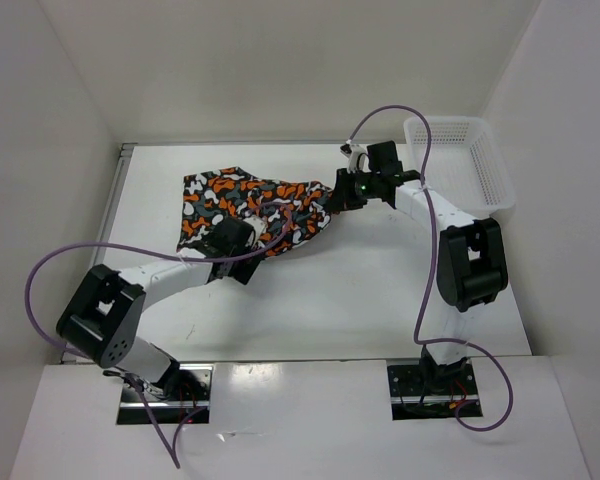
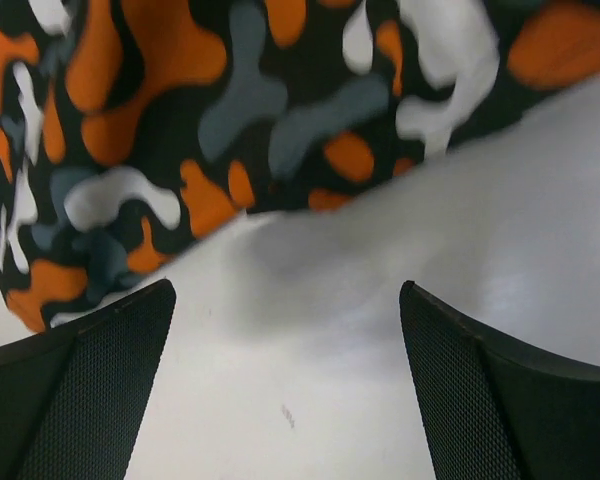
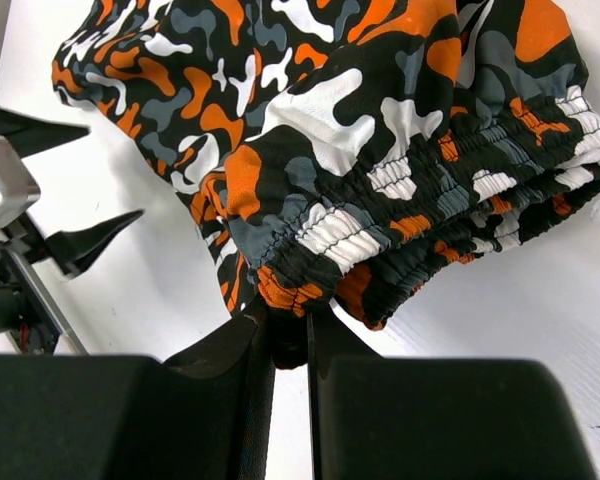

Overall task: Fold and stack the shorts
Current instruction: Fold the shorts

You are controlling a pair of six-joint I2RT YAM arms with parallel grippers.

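- Left claw (image 2: 285, 300): spread and empty, low over the table (image 2: 310, 400), just short of the hem (image 2: 280, 205).
- Shorts (image 1: 250, 205): mostly spread out on the table, the waistband end held up by my right claw.
- Right claw (image 3: 290, 325): pinching the waistband (image 3: 380, 230).
- Step, as I judge it: laying flat before folding. Next, my left claw needs to close on the hem.

A lab test cell: white panels (image 1: 280, 60) box in a white table (image 1: 340, 300) bearing two robot arms (image 1: 165, 275).
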